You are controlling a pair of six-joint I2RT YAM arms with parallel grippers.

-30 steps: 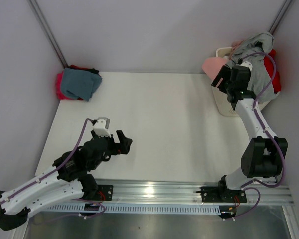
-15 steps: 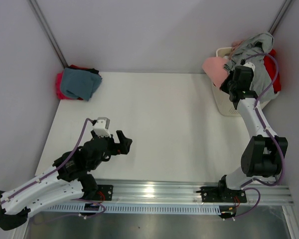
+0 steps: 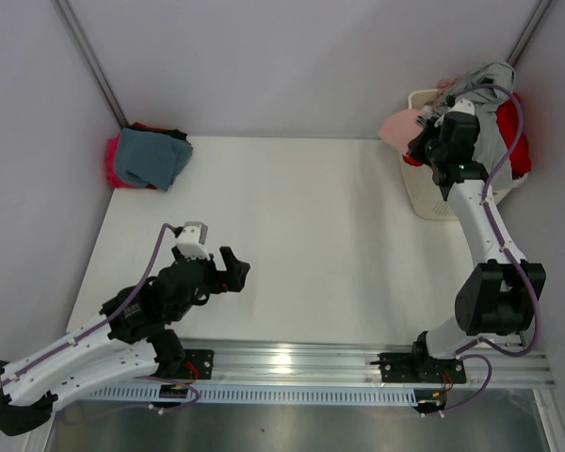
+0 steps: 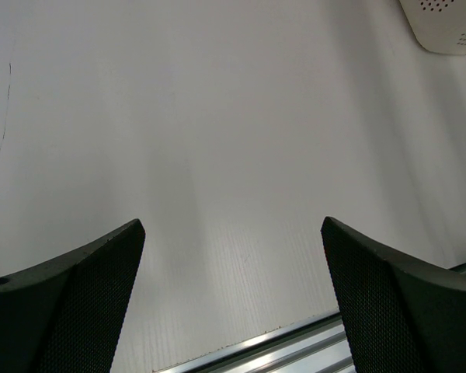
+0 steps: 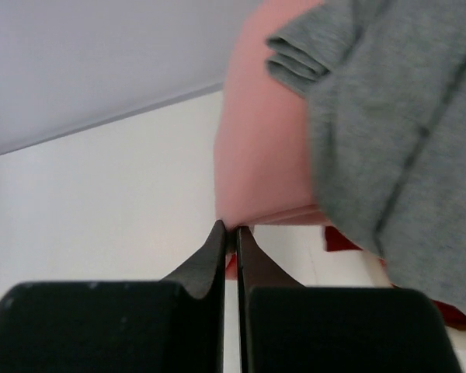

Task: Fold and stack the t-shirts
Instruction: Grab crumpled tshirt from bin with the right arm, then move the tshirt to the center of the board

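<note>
At the near edge, a metal rail (image 3: 339,360) is seen carrying the bases of both arms, and beyond it a plain white table (image 3: 301,217) is spread across the booth. The left gripper (image 4: 231,225) is held low over the near left part of that table, its jaws wide apart with nothing between them. Farther back on the right, a white basket (image 3: 424,193) is stood at the table's edge and heaped with shirts. The right gripper (image 5: 231,231) is raised at the basket's far left rim, its jaws pressed together on the lower hem of the pink shirt (image 5: 264,140), which is draped over that rim. A grey shirt (image 5: 388,132) is hung beside and partly over the pink one, and a red shirt (image 3: 514,132) is tucked behind it on the basket's right side. In the far left corner of the table, a teal shirt (image 3: 149,158) is laid folded on a magenta shirt (image 3: 111,165), with a black shirt (image 3: 165,131) showing at the back. The scene is closed in by pale grey walls (image 3: 292,66), with a metal post (image 3: 92,61) slanting up from the far left corner and another post (image 3: 532,28) at the far right.
</note>
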